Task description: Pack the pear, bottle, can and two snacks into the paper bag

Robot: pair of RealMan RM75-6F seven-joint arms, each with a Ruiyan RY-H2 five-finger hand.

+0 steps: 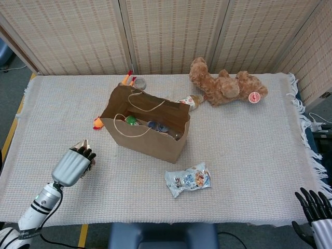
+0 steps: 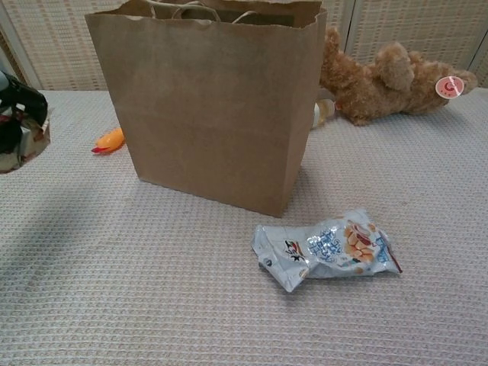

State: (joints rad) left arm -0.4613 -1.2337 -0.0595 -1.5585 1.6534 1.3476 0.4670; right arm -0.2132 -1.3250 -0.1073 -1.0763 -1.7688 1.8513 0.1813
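Observation:
The brown paper bag [image 1: 148, 136] [image 2: 213, 107] stands open mid-table, with a green item and other packed things showing inside. My left hand [image 1: 72, 165] [image 2: 15, 118] is raised to the left of the bag and grips the silver snack packet [image 1: 83, 147] [image 2: 23, 145]. The second snack [image 1: 188, 179] [image 2: 328, 248], a white and blue packet, lies flat in front of the bag's right corner. My right hand [image 1: 313, 207] hangs off the table's front right corner with its fingers spread and nothing in it.
A brown teddy bear [image 1: 225, 85] [image 2: 389, 76] lies at the back right. An orange toy [image 1: 97, 123] [image 2: 108, 140] peeks out left of the bag. Small objects [image 1: 136, 81] sit behind the bag, and another [image 1: 188, 101] sits beside the bear.

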